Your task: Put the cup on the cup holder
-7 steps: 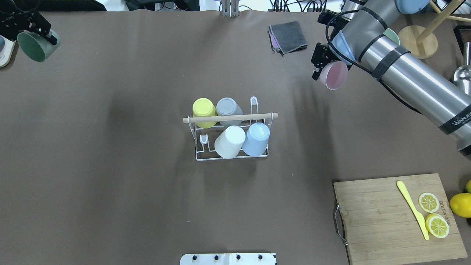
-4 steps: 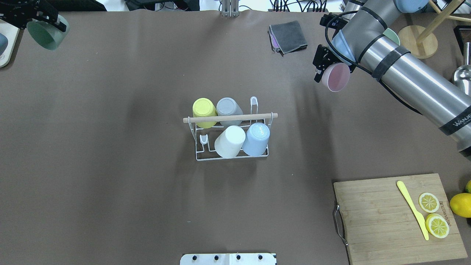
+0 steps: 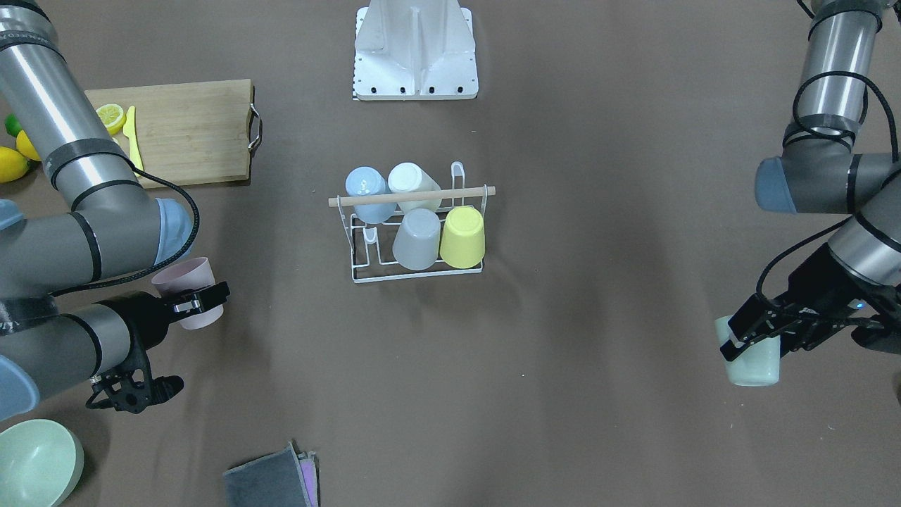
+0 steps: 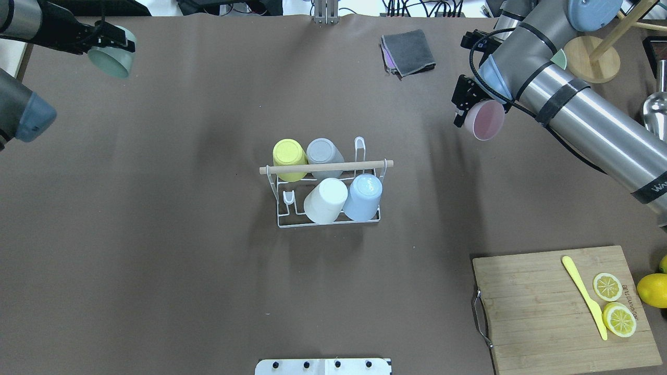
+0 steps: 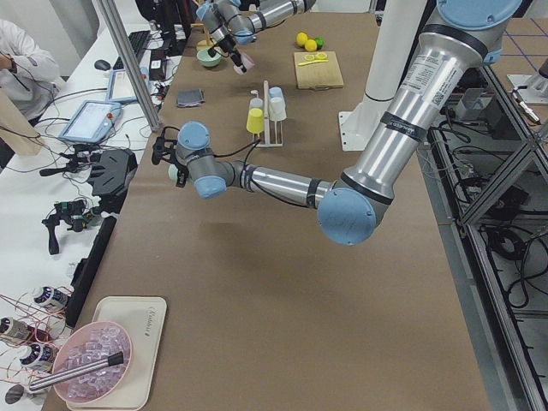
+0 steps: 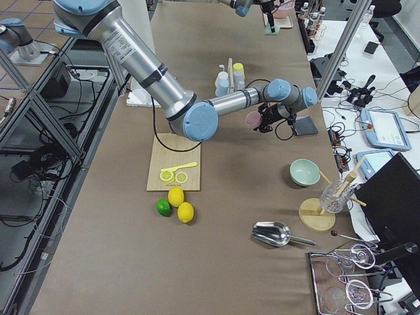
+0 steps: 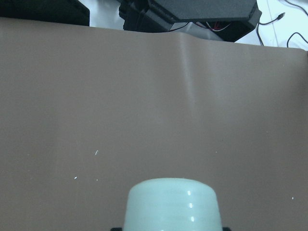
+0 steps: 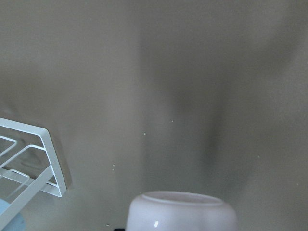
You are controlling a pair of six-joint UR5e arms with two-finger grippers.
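The cup holder (image 4: pixel 281 221), a white wire rack with a wooden rod handle (image 4: pixel 325 167), stands mid-table and also shows in the front-facing view (image 3: pixel 366 274). A yellow, a grey, a white and a blue cup sit upside down on it. Two prongs are bare. My left gripper (image 4: pixel 107 41) is shut on a pale green cup (image 4: pixel 112 57) above the far left of the table; the cup also shows in the left wrist view (image 7: pixel 171 204). My right gripper (image 4: pixel 466 107) is shut on a pink cup (image 4: pixel 487 120), held in the air to the far right of the rack (image 8: pixel 43 159).
A folded grey cloth (image 4: pixel 409 52) lies at the far edge. A wooden cutting board (image 4: pixel 542 312) with lemon slices and a yellow knife is at the near right. A green bowl (image 3: pixel 35 461), a wooden stand (image 4: pixel 591 57) and a metal scoop (image 4: pixel 656 107) are at the far right.
My left gripper has carried the green cup to the right along the far edge and tipped it. My right gripper has shifted the pink cup slightly right and nearer.
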